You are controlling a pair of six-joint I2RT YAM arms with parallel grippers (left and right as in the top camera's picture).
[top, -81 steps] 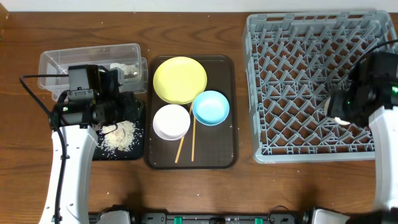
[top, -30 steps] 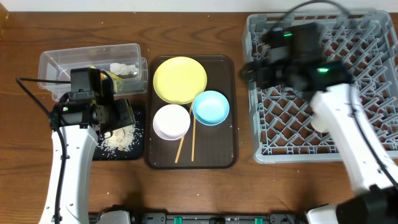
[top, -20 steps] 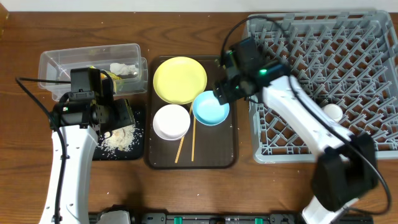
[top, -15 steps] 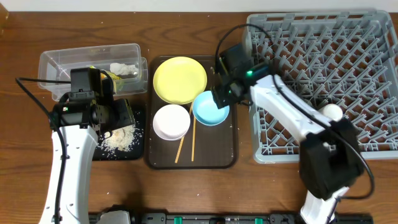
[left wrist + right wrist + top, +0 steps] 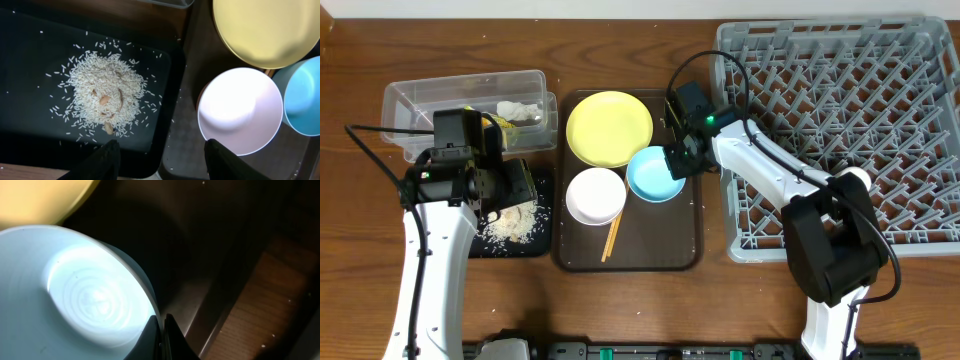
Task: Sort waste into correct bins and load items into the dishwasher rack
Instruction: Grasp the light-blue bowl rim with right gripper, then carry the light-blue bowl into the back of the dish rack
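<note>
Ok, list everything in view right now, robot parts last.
dishwasher rack: 1, grey, right
cup: 1, pale, in the rack
serving tray: 1, dark brown, centre
plate: 1, yellow, on serving tray
blue bowl: 1, light blue, on serving tray
white bowl: 1, white, beside blue bowl
chopsticks: count unclear, wooden, on serving tray
tub: 1, clear, back left
tissue: 1, white, in tub
wrapper: 1, yellow, at tub, partly hidden
black tray: 1, black, before tub
rice: 1 heap, white, on black tray
left claw: 1, black, open over black tray edge
right claw: 1, dark, shut on blue bowl rim
</note>
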